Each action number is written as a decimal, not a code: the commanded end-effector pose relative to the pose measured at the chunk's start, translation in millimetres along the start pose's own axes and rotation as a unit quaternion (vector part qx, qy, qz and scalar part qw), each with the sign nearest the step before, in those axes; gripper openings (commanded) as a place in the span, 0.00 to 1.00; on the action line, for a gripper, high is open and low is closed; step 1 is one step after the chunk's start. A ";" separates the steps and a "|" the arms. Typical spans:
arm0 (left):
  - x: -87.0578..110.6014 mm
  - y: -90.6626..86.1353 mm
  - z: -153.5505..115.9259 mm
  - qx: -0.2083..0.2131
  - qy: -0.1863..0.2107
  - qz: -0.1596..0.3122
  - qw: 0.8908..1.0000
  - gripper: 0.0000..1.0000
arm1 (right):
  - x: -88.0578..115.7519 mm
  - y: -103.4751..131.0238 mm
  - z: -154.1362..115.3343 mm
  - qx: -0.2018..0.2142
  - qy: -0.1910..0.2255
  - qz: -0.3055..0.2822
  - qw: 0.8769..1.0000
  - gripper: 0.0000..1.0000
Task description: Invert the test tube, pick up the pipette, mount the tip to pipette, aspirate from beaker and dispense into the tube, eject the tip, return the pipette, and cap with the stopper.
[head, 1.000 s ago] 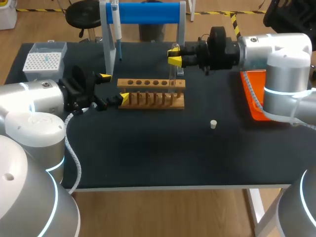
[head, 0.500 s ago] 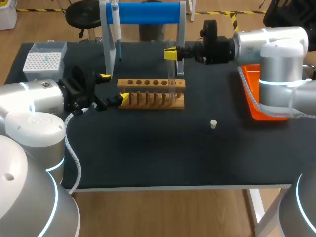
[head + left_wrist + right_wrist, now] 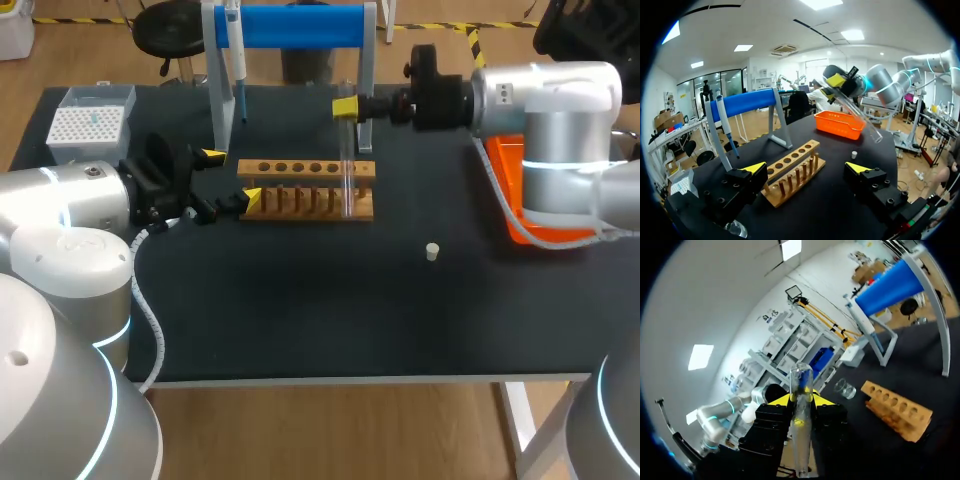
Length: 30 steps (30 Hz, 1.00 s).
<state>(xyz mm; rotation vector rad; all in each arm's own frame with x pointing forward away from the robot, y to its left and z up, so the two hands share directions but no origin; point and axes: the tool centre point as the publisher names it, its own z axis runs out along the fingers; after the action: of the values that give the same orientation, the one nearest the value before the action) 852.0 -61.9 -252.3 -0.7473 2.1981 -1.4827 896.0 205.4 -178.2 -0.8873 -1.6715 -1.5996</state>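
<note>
rack (image 3: 306, 210) mid-table, tip box (image 3: 88, 125) far L, stopper (image 3: 432, 251) front-R

Nothing fancy here, just one test tube (image 3: 346, 150), one wooden rack (image 3: 308, 190), one pipette (image 3: 236, 60), one blue stand (image 3: 290, 25), one tip box (image 3: 88, 122), one beaker (image 3: 845, 388), one white stopper (image 3: 432, 251) and one orange tray (image 3: 839, 125) can be counted.

Black tabletop (image 3: 330, 300), pale wooden rack (image 3: 308, 190) with a row of holes and pegs toward the back, blue-barred grey stand (image 3: 295, 25) behind it, orange plastic tray (image 3: 839, 127) at the right
</note>
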 end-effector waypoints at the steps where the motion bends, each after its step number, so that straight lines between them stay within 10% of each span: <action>1: 0.0 2.1 -0.6 0.003 0.000 0.001 1.000 1.00 | -0.8 -3.1 -5.5 0.037 0.026 0.146 0.988 0.00; 30: 0.0 2.1 -0.6 0.003 0.000 0.001 1.000 1.00 | -40.1 -21.1 -6.7 0.046 0.038 0.260 0.964 0.00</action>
<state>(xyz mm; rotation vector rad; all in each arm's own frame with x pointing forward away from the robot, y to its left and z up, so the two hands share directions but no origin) 852.1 -61.9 -252.3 -0.7474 2.1981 -1.4827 895.4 195.8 -221.7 -1.0994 -1.3009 -1.1927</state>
